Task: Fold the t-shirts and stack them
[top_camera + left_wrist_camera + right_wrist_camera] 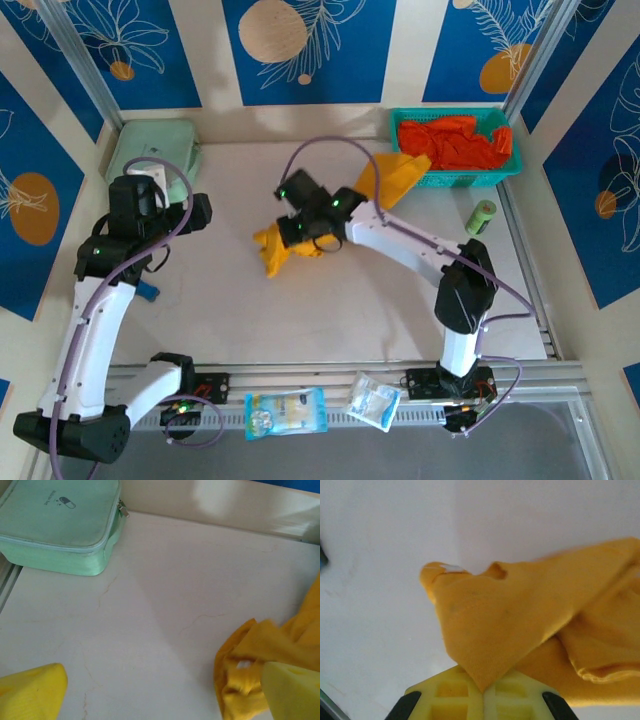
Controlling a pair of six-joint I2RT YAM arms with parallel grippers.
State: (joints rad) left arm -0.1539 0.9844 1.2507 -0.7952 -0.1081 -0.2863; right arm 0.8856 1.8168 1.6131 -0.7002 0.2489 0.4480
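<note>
Right gripper [482, 695] sits nearest the lens in its wrist view, jaws pressed together on a fold of the mustard-yellow t-shirt [520, 625], with cloth fanning away from the pinch. From above, that shirt lies bunched at the middle of the table [300, 320]. A tail of it trails far-right under the arm to the rim of the teal basket [455, 182]. Red-orange t-shirts [455, 140] are heaped inside the basket, far right. Pale green box [150, 150] sits far left.

Left gripper [160, 700] hovers over bare table just left of the yellow shirt, jaws wide apart with nothing between them, clear of the cloth.

Handling, as judged: the shirt is light, limp and not fragile. It sags and creases wherever unsupported, so a single pinch only drags a bundle. Thin knit may slide out of a shallow bite. White label [452, 568] shows at the left end of the bunch, likely the collar, so a useful landmark. Best holds look like shoulder seams or hem corners, one per gripper, taken deep and drawn apart to spread the shirt flat before any fold. Sleeve positions cannot be told from the crumple.
</note>
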